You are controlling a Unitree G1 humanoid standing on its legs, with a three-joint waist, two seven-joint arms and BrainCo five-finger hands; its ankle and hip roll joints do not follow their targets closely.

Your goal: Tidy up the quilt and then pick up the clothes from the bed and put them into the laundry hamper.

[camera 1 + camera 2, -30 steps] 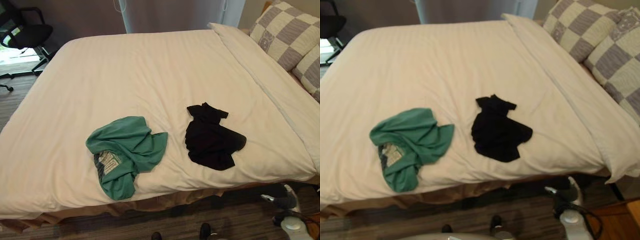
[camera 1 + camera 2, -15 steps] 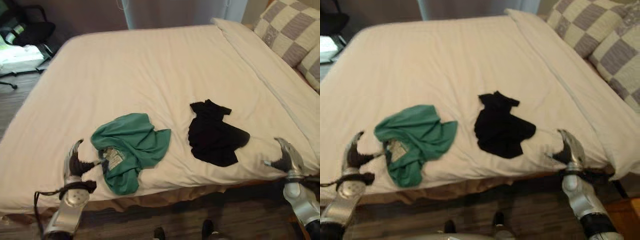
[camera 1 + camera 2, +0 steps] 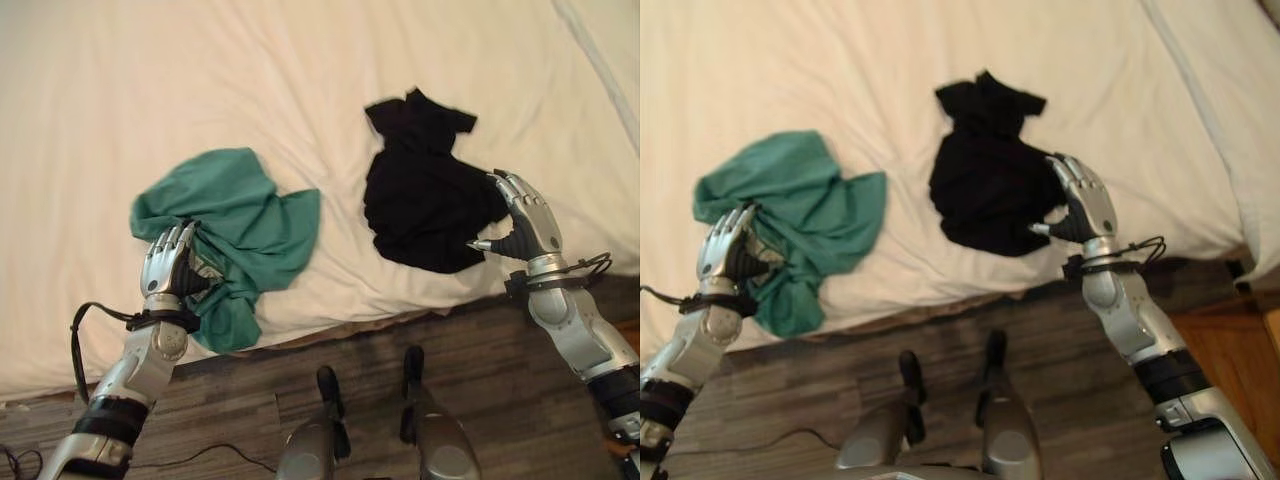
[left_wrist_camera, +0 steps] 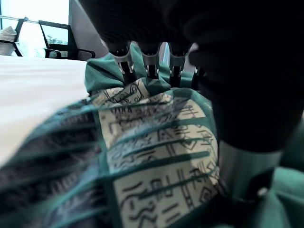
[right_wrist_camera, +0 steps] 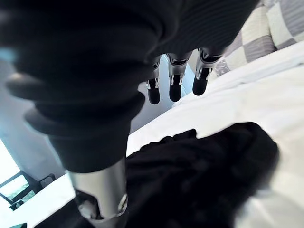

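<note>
While both hands reach, one green shirt (image 3: pixel 235 215), one black garment (image 3: pixel 425 195), one quilt (image 3: pixel 150 70)

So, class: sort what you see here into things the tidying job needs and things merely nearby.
Job:
white quilt
green garment, left hand on it
black garment, right hand at its edge

Merely nearby:
checked pillow
office chair
wooden floor

A cream quilt (image 3: pixel 300 90) covered the bed, and on it, near the front edge, lay a crumpled green garment (image 3: pixel 240 220) and, apart, a black garment (image 3: pixel 425 200).
</note>
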